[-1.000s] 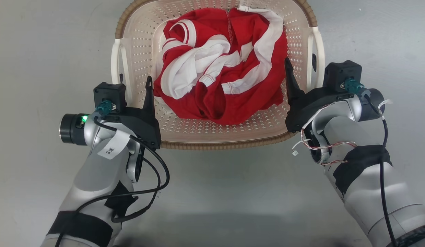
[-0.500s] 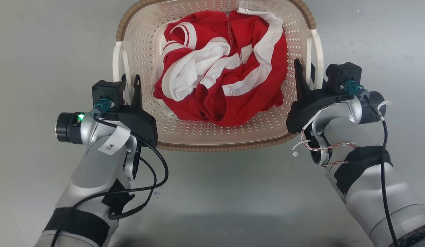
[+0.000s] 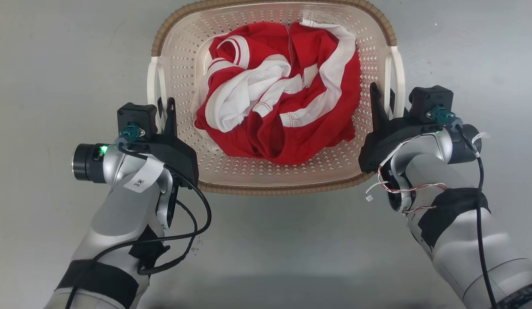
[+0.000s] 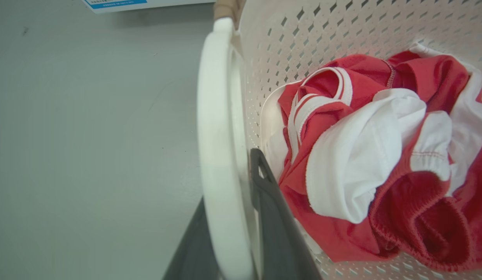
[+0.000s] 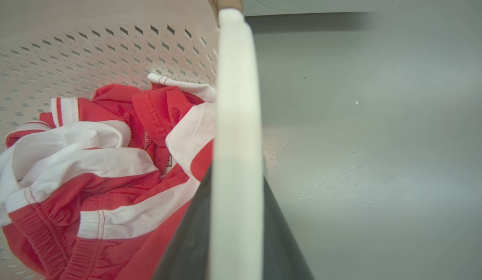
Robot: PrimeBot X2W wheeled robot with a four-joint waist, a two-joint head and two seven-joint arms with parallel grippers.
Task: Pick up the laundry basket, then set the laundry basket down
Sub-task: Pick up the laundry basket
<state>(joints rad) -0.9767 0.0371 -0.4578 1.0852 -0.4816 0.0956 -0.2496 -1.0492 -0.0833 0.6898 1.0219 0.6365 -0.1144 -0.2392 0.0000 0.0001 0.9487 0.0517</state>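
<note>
The laundry basket (image 3: 274, 189) is cream and perforated with a brown woven-look rim, and stands before me at the top middle of the head view. It holds a crumpled red and white garment (image 3: 283, 98). My left gripper (image 3: 165, 103) is shut on the white left handle (image 3: 152, 86), one finger inside the basket wall and one outside. My right gripper (image 3: 382, 92) is shut on the white right handle (image 3: 399, 73) in the same way. The left wrist view has the handle (image 4: 215, 128) between my dark fingers (image 4: 272, 217). In the right wrist view the handle (image 5: 237, 116) runs up between both fingers (image 5: 190, 233).
Smooth grey floor (image 3: 270, 249) lies all around the basket. A white object with a blue label (image 4: 147, 4) stands beyond the basket's left side. A pale object's edge (image 5: 322, 6) shows past the right handle.
Both grippers closed from open onto the basket's side handles. Basket and grippers now sit slightly lower in the head view, with more of the far rim showing.
</note>
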